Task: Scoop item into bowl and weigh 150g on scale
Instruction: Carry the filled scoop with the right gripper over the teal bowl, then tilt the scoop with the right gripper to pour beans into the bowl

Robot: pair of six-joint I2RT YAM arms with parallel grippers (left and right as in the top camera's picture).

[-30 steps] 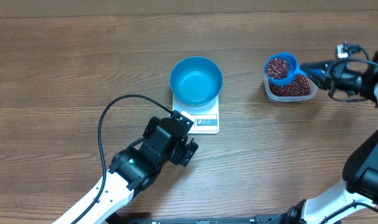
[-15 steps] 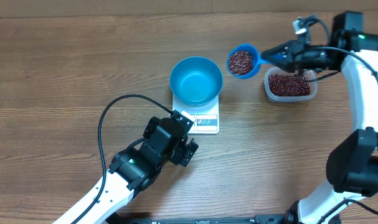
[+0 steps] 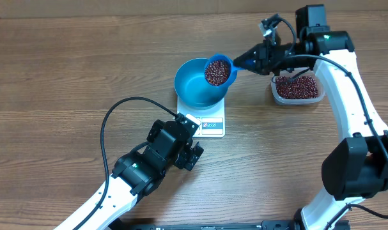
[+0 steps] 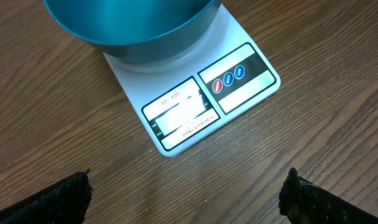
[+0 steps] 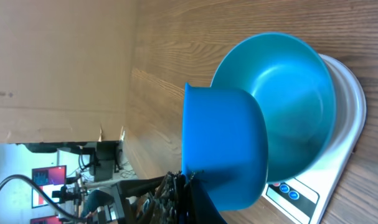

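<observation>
the scale (image 4: 187, 118) carries "sf-400" printed on its display panel, beside one red and two blue buttons, and the blue bowl (image 3: 192, 86) sits on it. the right hand (image 3: 256, 59) is clamped on the handle of the scoop (image 3: 232, 64), which holds beans (image 3: 217, 71) over the bowl's rim. the left hand (image 4: 185, 202) gapes wide and holds nothing above the desk (image 3: 66, 76).
</observation>
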